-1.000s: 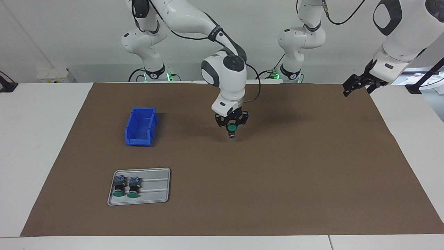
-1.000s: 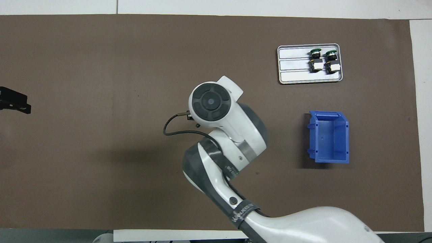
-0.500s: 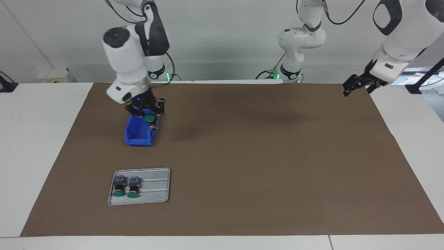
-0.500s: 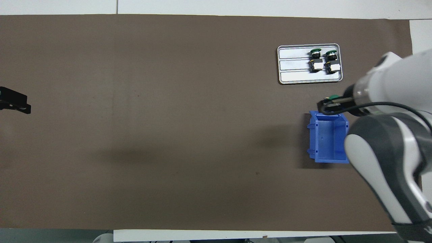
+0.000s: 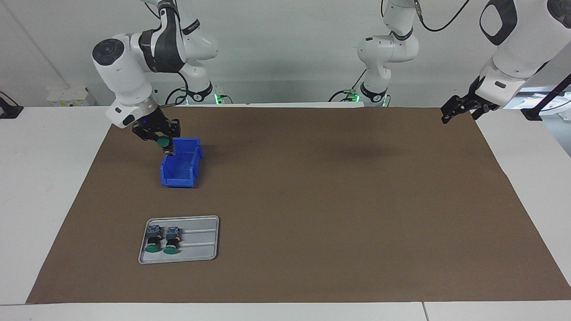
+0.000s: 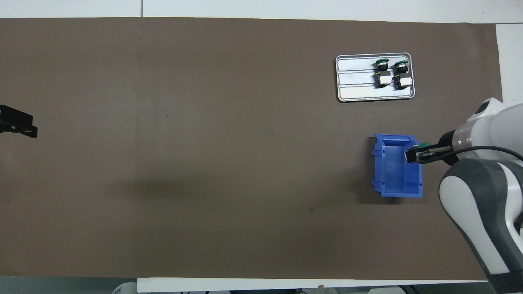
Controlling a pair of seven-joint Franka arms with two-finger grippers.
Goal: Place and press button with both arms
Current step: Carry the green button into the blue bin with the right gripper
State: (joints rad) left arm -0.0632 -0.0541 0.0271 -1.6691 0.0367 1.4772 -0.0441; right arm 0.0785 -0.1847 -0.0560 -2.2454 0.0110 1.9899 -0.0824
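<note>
We see the right gripper (image 5: 164,143) pinching one button (image 5: 164,142) just above the blue bin (image 5: 180,171) at left of the frame — two buttons (image 5: 160,240) wait on the tray (image 5: 203,240), not yet dropped or pressed — while the left gripper (image 5: 459,110), fingers spread, waits at upper right.

A matt brown paper-like sheet (image 5: 312,214) covered the smooth white table (image 5: 40,187), with a glossy blue plastic bin (image 5: 180,165), a dull grey metal-looking tray (image 5: 200,243) and glossy white arm shells (image 5: 122,67).

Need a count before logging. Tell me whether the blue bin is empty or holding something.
Empty: the blue bin's bare floor shows overhead. The button hangs over its rim, gripped by the right gripper.
</note>
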